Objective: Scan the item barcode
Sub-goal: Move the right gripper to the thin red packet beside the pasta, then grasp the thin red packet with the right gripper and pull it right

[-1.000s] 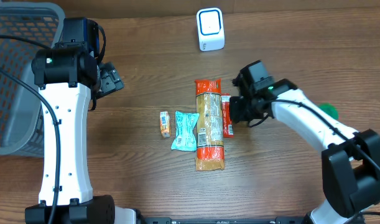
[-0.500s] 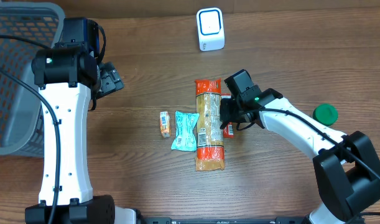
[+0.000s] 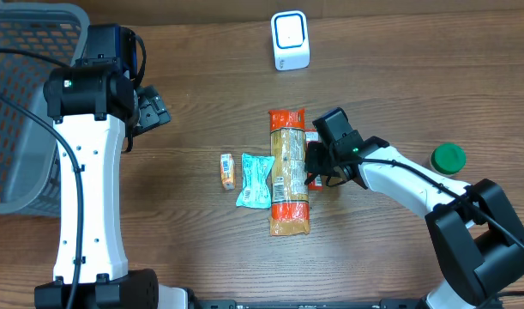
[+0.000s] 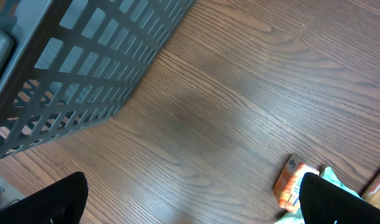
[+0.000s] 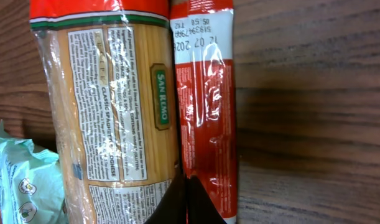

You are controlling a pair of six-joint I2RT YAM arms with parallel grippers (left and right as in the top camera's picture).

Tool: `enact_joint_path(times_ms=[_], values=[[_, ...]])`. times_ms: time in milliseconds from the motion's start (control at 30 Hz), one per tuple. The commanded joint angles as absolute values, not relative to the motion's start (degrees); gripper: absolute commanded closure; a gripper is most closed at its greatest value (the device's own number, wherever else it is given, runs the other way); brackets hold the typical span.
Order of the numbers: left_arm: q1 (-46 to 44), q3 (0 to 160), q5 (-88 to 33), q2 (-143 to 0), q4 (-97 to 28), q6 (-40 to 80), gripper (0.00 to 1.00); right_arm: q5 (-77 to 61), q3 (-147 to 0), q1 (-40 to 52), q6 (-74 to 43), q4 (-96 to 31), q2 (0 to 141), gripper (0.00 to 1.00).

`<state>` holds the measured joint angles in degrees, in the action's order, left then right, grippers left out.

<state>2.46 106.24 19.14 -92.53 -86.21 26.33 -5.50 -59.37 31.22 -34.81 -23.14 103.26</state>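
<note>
Several items lie mid-table: a long spaghetti bag (image 3: 289,176) with a white label, a thin red packet (image 5: 205,93) along its right side, a teal packet (image 3: 255,180) and a small orange packet (image 3: 227,170). The white scanner (image 3: 290,40) stands at the back. My right gripper (image 3: 311,170) is shut, low over the red packet. In the right wrist view, the right gripper (image 5: 188,186) has its closed tips at the seam between the spaghetti bag (image 5: 115,106) and the red packet, gripping nothing. My left gripper (image 4: 196,211) hangs wide open over bare wood, left of the orange packet (image 4: 293,180).
A grey mesh basket (image 3: 21,103) fills the far left corner, and its wall (image 4: 84,74) shows in the left wrist view. A green lid (image 3: 448,157) lies at the right. The left arm stands upright beside the basket.
My right gripper has come down over the red packet against the spaghetti bag, uncovering the green lid. The left arm has not moved.
</note>
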Motion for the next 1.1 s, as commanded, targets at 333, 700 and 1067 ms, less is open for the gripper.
enact_joint_path(times_ms=[333,700,1067], values=[[2.61,106.5,19.86,-92.99,-86.32,25.26,0.0,-6.09,-57.08,31.55,-38.04,-22.55,102.98,0.96],[2.61,106.5,19.86,-92.99,-86.32,25.28,0.0,-7.75,-56.29,31.55,-38.63,-22.72,102.98,0.96],[2.61,106.5,19.86,-92.99,-86.32,25.28,0.01,-6.48,-56.31,29.47,-39.05,-24.14,102.98,0.96]])
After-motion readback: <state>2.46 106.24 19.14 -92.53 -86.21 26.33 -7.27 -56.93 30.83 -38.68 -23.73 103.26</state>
